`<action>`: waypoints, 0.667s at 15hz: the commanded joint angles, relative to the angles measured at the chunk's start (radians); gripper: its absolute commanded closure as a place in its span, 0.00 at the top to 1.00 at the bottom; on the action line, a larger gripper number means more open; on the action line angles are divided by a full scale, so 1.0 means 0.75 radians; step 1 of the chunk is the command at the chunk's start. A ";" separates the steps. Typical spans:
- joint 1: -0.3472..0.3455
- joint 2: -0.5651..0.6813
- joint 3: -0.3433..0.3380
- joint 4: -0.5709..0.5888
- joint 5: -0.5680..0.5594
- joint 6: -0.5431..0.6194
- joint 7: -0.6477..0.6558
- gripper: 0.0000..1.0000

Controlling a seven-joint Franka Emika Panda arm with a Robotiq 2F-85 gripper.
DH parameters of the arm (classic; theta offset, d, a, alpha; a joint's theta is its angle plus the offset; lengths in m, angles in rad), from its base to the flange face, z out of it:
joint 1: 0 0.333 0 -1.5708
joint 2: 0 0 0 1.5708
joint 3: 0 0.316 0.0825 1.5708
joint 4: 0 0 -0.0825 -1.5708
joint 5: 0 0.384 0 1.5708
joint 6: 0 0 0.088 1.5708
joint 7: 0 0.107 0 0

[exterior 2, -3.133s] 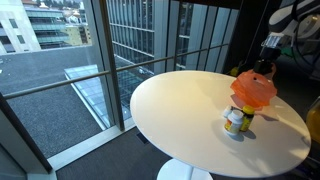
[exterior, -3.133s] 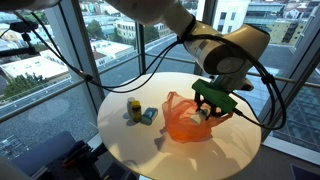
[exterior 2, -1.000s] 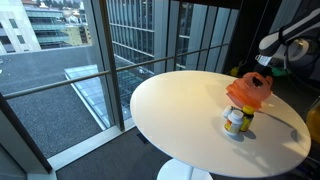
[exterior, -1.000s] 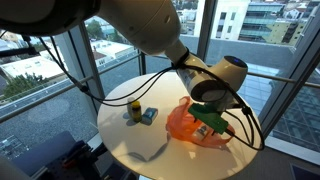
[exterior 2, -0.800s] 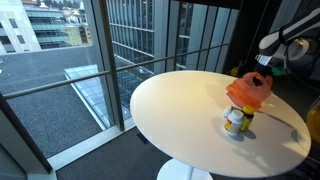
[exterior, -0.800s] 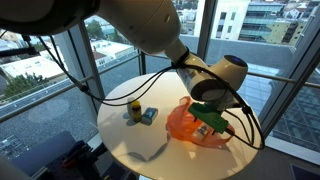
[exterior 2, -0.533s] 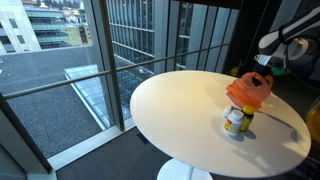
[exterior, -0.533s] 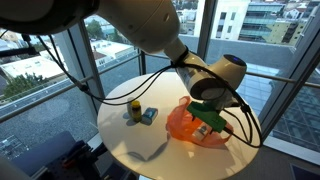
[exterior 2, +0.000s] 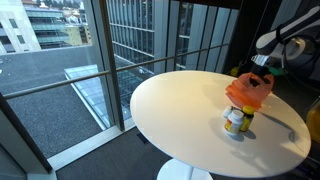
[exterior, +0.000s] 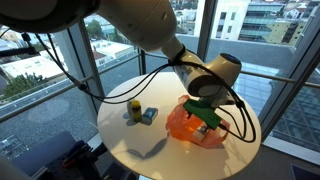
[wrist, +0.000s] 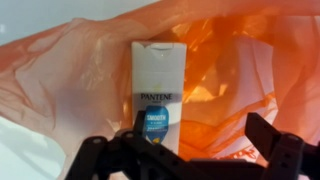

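A white Pantene bottle (wrist: 155, 85) with a blue label lies lengthwise in the folds of a crumpled orange plastic bag (wrist: 235, 75). My gripper (wrist: 200, 135) hangs right over it, open. One black finger sits beside the bottle's lower end and the other stands off over the orange film, with nothing between them. In both exterior views the gripper (exterior: 206, 119) (exterior 2: 262, 68) is low over the bag (exterior: 182, 125) (exterior 2: 250, 92) on the round white table (exterior: 150, 150); there the bottle is mostly hidden by the hand and the bag.
A small jar with a yellow lid (exterior: 134, 110) (exterior 2: 236, 120) and a blue packet (exterior: 149, 115) stand on the table beside the bag. Black window rails and glass (exterior 2: 150, 50) ring the table. Cables trail from the arm across the table's far side.
Three seconds ago the gripper was higher above the bag. Since then it has come down toward the bag and its jaws have opened wide.
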 commanded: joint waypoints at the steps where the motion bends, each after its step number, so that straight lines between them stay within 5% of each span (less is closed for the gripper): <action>1: 0.009 0.000 -0.004 0.000 -0.008 0.002 0.036 1.00; 10: 0.014 0.036 -0.002 -0.018 -0.013 0.145 0.046 1.00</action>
